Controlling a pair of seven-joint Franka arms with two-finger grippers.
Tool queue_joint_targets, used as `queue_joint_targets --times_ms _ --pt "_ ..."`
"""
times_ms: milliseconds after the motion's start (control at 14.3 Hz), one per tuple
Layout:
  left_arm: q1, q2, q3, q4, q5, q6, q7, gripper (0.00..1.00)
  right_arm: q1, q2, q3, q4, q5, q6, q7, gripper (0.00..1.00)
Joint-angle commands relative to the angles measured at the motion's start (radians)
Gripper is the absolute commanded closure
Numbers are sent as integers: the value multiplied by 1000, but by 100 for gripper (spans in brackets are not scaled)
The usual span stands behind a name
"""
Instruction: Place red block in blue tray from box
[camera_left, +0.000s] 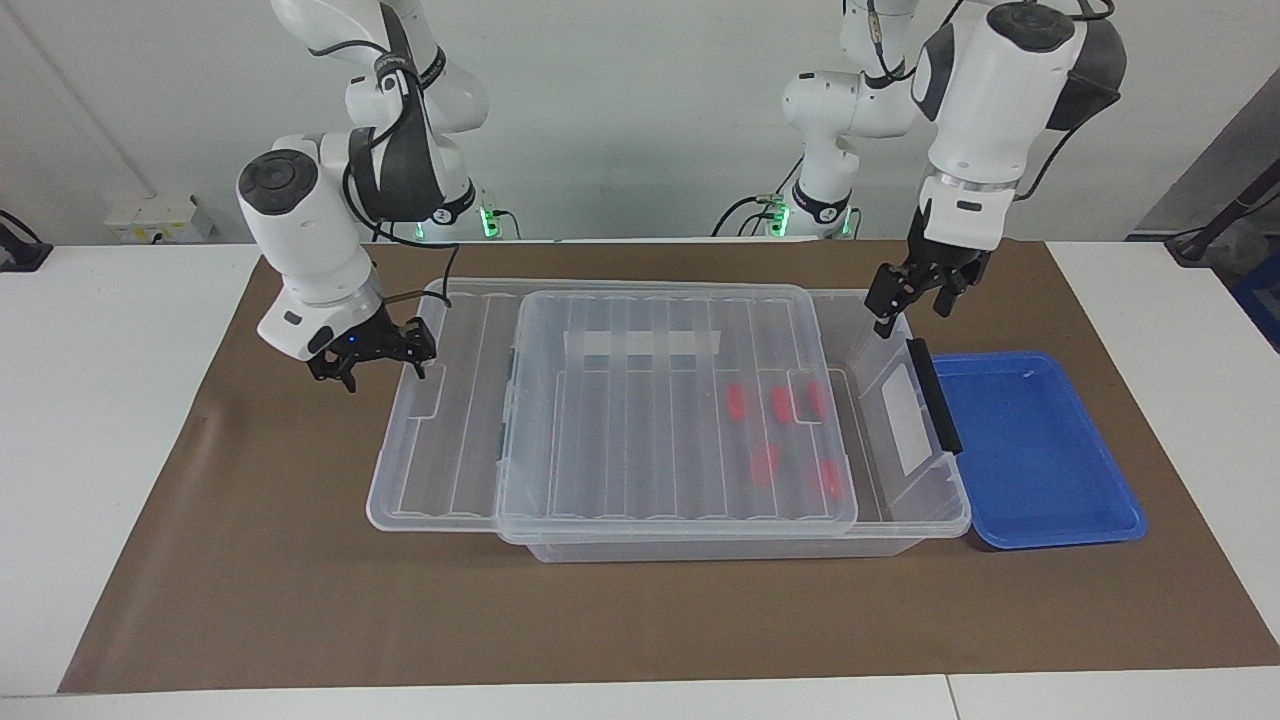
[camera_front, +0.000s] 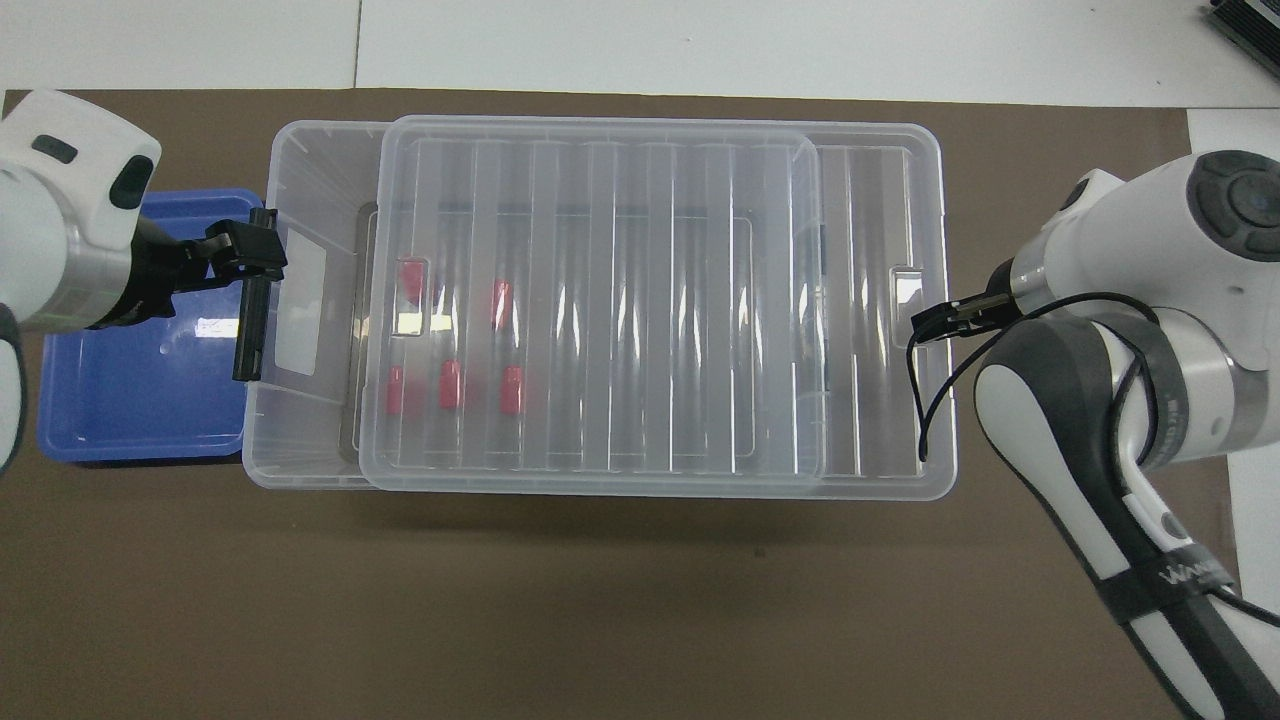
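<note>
The box (camera_left: 900, 520) (camera_front: 300, 460) is a clear bin with a black latch (camera_left: 935, 395) (camera_front: 252, 320) at the end beside the blue tray (camera_left: 1040, 450) (camera_front: 140, 400). Its ribbed lid (camera_left: 650, 440) (camera_front: 600, 300) lies shifted toward the right arm's end, leaving the latch end uncovered. Several red blocks (camera_left: 780, 402) (camera_front: 450, 385) lie in the box under the lid's edge. My right gripper (camera_left: 380, 366) (camera_front: 935, 322) is open at the lid's overhanging end, one fingertip over the lid and one outside it. My left gripper (camera_left: 908, 305) (camera_front: 250, 250) hangs open above the box's latch end. The tray holds nothing.
Box and tray rest on a brown mat (camera_left: 300, 580) that covers the middle of the white table (camera_left: 100, 400). Bare mat lies between the box and the table's edge farthest from the robots.
</note>
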Motion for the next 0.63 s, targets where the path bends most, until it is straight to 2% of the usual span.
queue_joint_targets --times_ms 0,420,559 --pt "-47 80 16 32 39 54 -110 0 -3 -14 -48 3 -13 -38 -122 3" --pt "-55 192 16 40 48 205 -160 0 -1 -14 -122 26 -12 -66 -304 2" --pt "-76 208 16 0 65 248 -158 0 0 -14 -145 27 -12 -66 -344 2"
